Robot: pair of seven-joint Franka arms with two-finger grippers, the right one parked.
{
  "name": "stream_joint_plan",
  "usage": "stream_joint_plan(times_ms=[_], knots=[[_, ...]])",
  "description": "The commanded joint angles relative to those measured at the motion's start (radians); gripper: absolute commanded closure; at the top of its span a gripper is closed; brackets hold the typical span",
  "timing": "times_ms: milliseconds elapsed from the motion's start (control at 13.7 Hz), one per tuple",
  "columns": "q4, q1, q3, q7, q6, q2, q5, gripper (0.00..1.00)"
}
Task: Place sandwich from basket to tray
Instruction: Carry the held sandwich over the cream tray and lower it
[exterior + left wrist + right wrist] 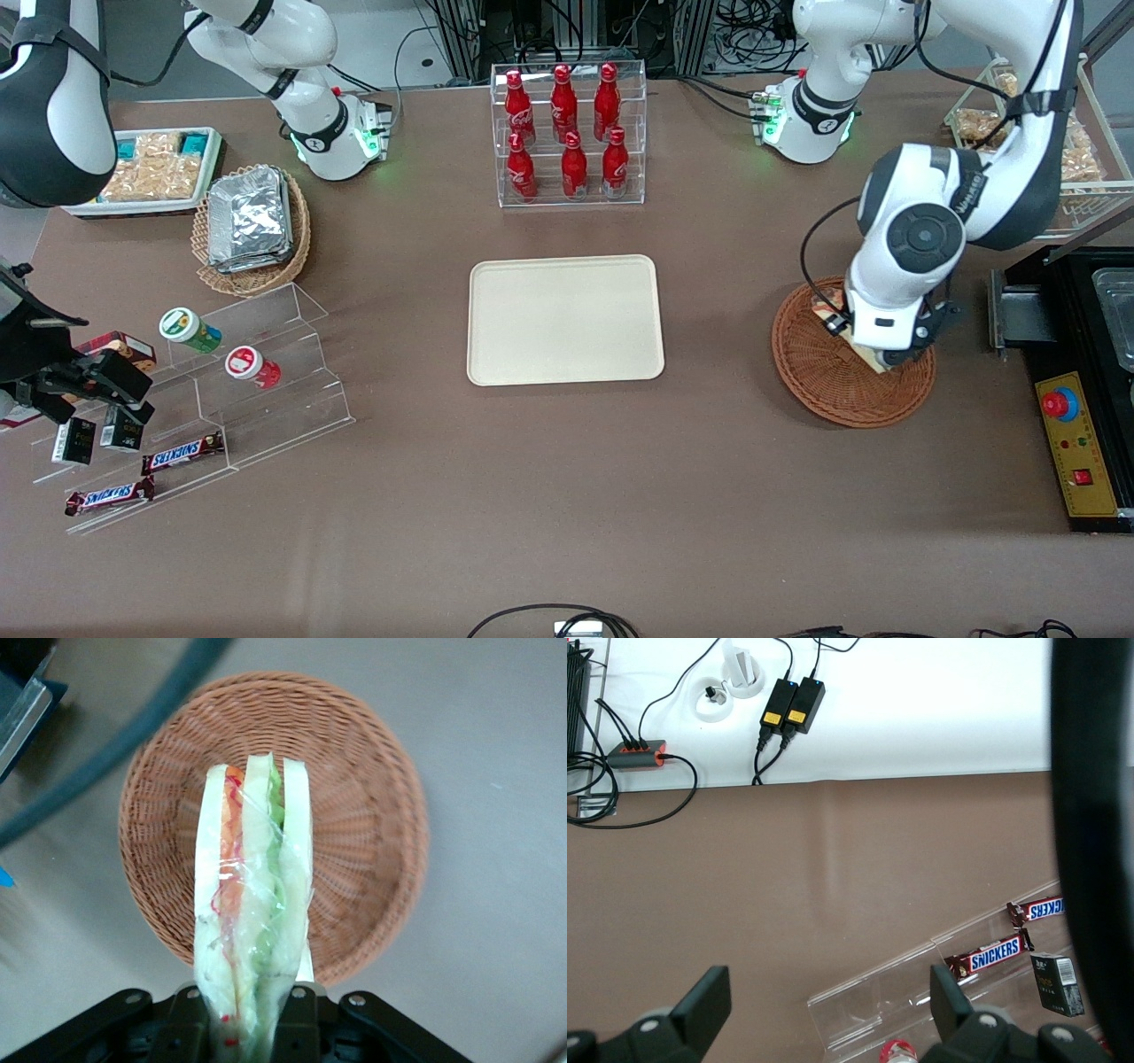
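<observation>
Sandwich [252, 904] pinched in hand [257, 1014] above basket [372, 815]; tray [565, 319] sideways toward parked arm's end of counter [567, 496].

Bright, even light from above in all views, with soft short shadows
The gripper [252, 1028] above the basket [372, 815] clamps the sandwich [252, 904], whose plastic wrap shows small glare; a cable [106, 753] close to the lens is blurred, and the table [567, 496] looks sharp
</observation>
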Motion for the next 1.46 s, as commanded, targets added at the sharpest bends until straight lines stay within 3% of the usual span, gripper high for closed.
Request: stream_joint_plan(times_ms=[0,659,1171,1390], knots=[[0.03,-0.008,-0.096,0.006,-0.022,0.005,0.003,0.96],[0.033,-0.026,-0.397,-0.006,0.045,0.057,-0.023,0.91],[0.036,-0.151,-0.401,-0.02,0.114,0.152,-0.012,0.89],[0.056,-0.209,-0.399,-0.025,0.127,0.224,0.032,0.89]])
